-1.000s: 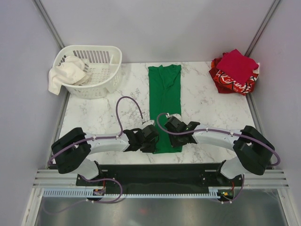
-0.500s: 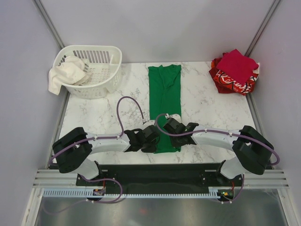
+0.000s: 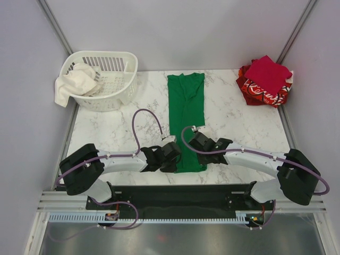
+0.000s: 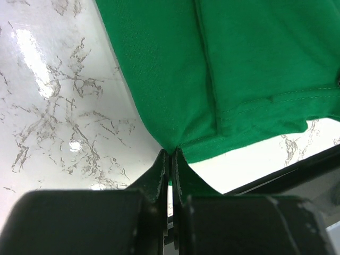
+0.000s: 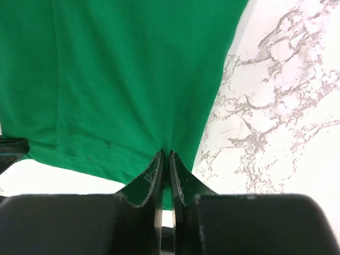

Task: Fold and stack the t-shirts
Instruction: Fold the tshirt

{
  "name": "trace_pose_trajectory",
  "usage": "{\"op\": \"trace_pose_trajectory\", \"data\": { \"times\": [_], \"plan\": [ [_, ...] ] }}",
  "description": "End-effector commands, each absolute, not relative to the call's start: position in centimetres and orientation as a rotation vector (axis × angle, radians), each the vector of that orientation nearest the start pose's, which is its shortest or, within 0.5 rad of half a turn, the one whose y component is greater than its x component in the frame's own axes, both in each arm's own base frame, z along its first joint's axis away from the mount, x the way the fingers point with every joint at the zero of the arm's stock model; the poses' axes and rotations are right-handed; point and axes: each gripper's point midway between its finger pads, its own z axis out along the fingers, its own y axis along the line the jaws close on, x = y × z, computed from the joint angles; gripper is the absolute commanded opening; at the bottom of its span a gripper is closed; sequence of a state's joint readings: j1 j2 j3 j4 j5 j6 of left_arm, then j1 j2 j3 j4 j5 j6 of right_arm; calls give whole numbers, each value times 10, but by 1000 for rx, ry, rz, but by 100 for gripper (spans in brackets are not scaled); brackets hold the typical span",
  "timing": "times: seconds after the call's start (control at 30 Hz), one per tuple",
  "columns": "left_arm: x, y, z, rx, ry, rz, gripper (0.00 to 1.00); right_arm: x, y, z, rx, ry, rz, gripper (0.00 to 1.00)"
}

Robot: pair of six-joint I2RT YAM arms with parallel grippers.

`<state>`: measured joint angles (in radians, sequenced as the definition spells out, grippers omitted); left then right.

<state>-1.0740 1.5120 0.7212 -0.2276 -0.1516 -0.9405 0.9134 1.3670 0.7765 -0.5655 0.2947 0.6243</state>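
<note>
On the marble table (image 3: pixel 101 133), the green t-shirt (image 3: pixel 186 106) lies as a long central strip. The left gripper (image 4: pixel 171 155) and right gripper (image 5: pixel 164 156) clamp its six-o'clock hem corners, likely to fold it toward twelve.

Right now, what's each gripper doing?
Left gripper: closed on the near hem of the green t-shirt.
Right gripper: closed on the same hem, other corner.
</note>
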Motion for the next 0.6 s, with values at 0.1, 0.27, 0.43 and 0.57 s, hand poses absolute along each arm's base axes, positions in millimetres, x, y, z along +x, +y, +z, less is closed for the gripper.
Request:
{"op": "trace_pose_trajectory", "data": {
  "times": [0.1, 0.27, 0.43, 0.57],
  "plan": [
    [156, -288, 11, 76, 2660, -468, 2, 182, 177, 36, -287, 2631, 12, 8],
    [156, -288, 17, 58, 2648, -488, 2, 179, 160, 40, -138, 2605, -31, 0],
    [157, -282, 24, 20, 2629, -492, 2, 160, 147, 25, -3, 2643, 7, 0],
    [155, -281, 24, 17, 2645, -481, 2, 149, 141, 12, 17, 2674, 12, 0]
  ]
}}
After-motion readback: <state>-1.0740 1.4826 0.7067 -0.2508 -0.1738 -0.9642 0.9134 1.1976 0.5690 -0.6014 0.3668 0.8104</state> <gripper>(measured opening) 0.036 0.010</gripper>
